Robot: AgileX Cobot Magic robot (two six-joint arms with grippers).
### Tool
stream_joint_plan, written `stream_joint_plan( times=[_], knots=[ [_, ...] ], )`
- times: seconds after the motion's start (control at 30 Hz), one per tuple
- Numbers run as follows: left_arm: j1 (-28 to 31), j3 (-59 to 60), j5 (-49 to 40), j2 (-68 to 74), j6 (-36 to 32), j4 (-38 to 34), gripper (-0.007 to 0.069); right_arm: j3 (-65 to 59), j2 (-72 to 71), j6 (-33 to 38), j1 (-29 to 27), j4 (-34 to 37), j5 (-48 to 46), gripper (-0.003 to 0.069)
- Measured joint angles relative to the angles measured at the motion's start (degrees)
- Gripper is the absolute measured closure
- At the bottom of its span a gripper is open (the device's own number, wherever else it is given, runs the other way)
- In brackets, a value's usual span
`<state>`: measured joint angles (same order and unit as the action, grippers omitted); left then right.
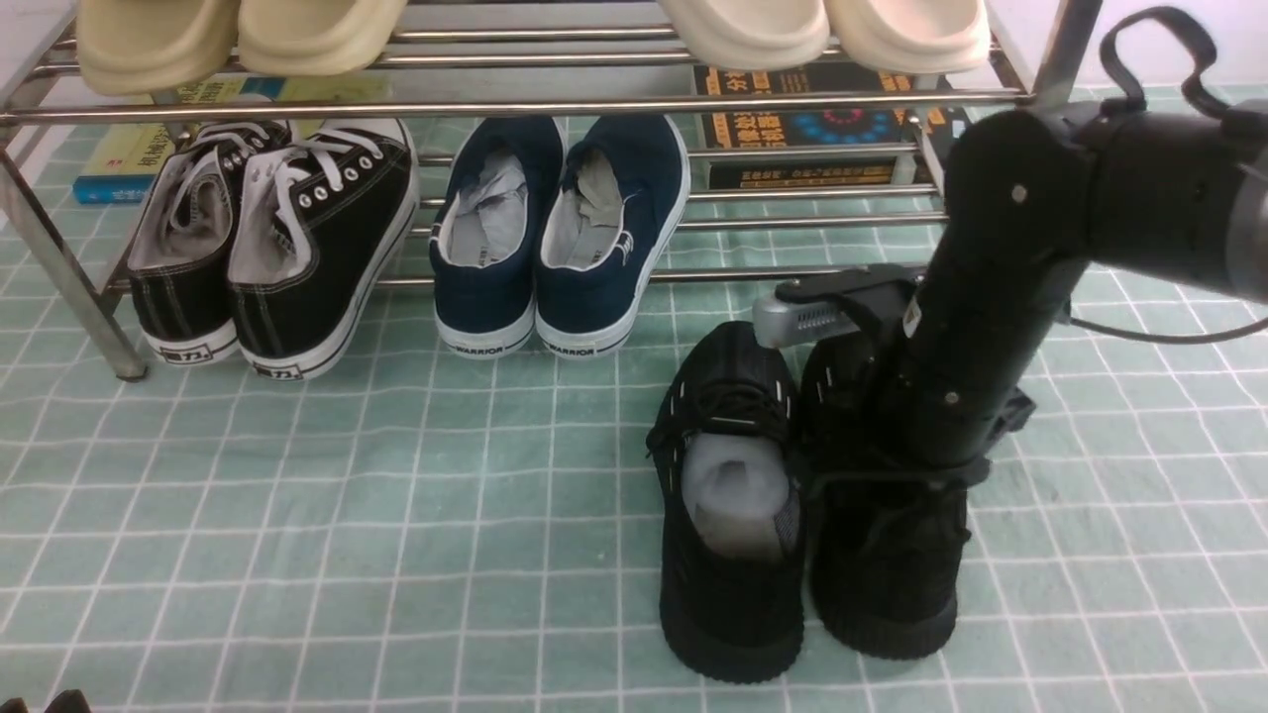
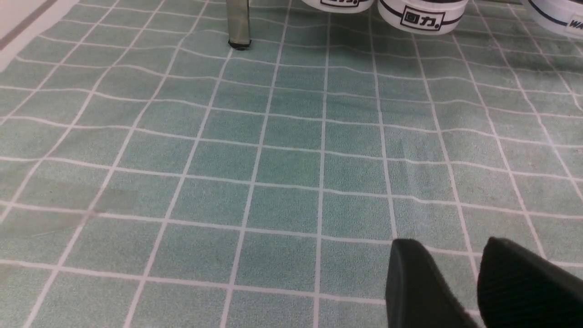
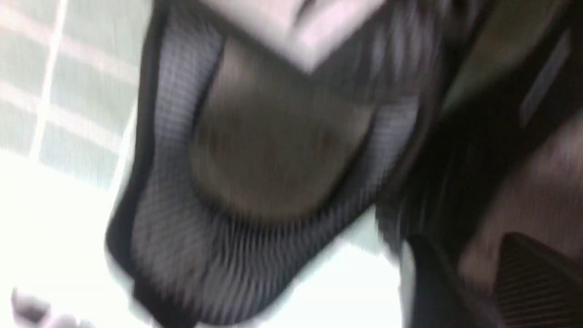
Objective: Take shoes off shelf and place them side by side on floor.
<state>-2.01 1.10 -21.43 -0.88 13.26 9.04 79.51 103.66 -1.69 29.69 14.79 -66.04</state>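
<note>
Front view: both black mesh shoes (image 1: 731, 594) stand on the floor (image 1: 396, 495), off the shelf (image 1: 495, 104), side by side, flanks touching, toes toward the rack. The right arm (image 1: 981, 297) leans down over the shoe on the right and covers its opening. The right claw is hidden behind that arm, so I cannot tell whether it grips the shoe or has released it. Black canvas sneakers (image 1: 277, 248) and navy slip-ons (image 1: 555, 238) sit on the lower bars.

Left wrist view: the left claw (image 2: 451, 246) hangs low over bare floor, jaws apart, nothing between them.

Right wrist view: heavily blurred; a mesh shoe collar (image 3: 182, 205) fills the picture, very close. The claw's state cannot be read here either.

Judging by this, the placing looks done; what seems left is for the right arm to clear the shoe
</note>
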Motion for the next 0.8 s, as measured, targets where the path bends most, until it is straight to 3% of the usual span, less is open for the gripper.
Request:
stream_joint_plan(
  times=[0.07, 0.23, 0.57, 0.8],
  knots=[
    [0.0, 0.0, 0.0, 0.0, 0.0, 0.1, 0.0383, 2.3, -0.6, 1.0, 0.0, 0.0, -2.7, 0.0330],
    [0.0, 0.0, 0.0, 0.0, 0.0, 0.1, 0.0383, 2.6, -5.1, 1.2, 0.0, -0.1, -3.3, 0.0329],
    [0.0, 0.0, 0.0, 0.0, 0.0, 0.1, 0.0383, -7.0, -29.0, 2.2, 0.0, -0.5, -4.4, 0.0524],
    [0.0, 0.0, 0.0, 0.0, 0.0, 0.1, 0.0383, -19.9, -50.1, 2.5, 0.0, -1.5, -3.7, 0.0569]
  ],
)
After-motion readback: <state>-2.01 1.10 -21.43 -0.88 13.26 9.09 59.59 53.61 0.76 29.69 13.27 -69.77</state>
